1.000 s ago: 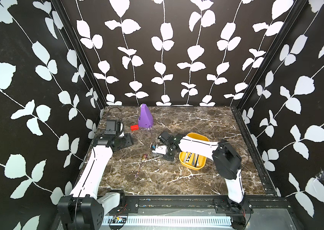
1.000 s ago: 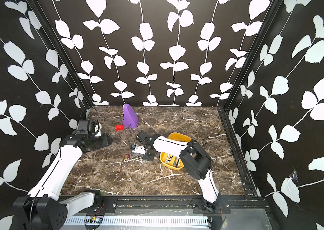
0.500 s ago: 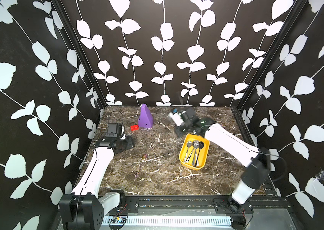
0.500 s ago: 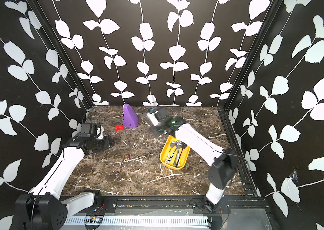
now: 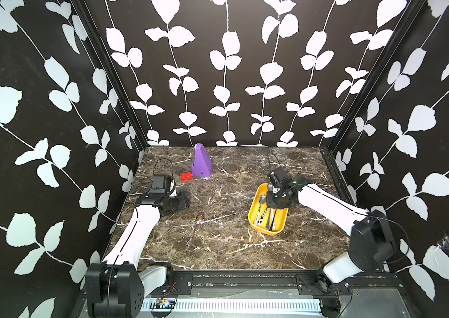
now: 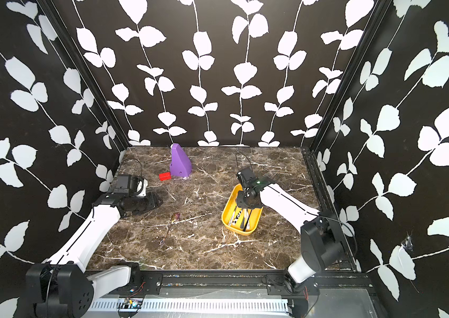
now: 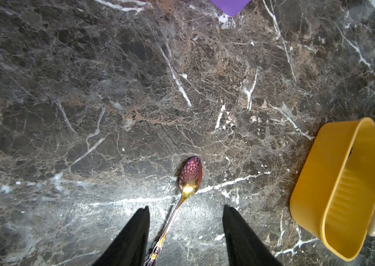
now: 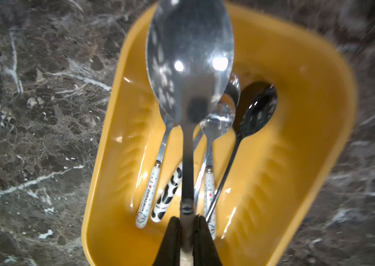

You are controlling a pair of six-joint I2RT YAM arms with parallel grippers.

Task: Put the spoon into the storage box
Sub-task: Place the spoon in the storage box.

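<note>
White handle [image 8: 147, 200] (reads "DORAEMON")

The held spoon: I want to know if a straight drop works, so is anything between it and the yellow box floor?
The silver spoon in the right gripper hangs over the storage box. Only spoons already lying inside are beneath it; nothing else blocks.

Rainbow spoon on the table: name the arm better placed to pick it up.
Left. Its claw stands open above the table, short of the rainbow spoon; the right claw is shut on a silver spoon above the storage box.
</note>
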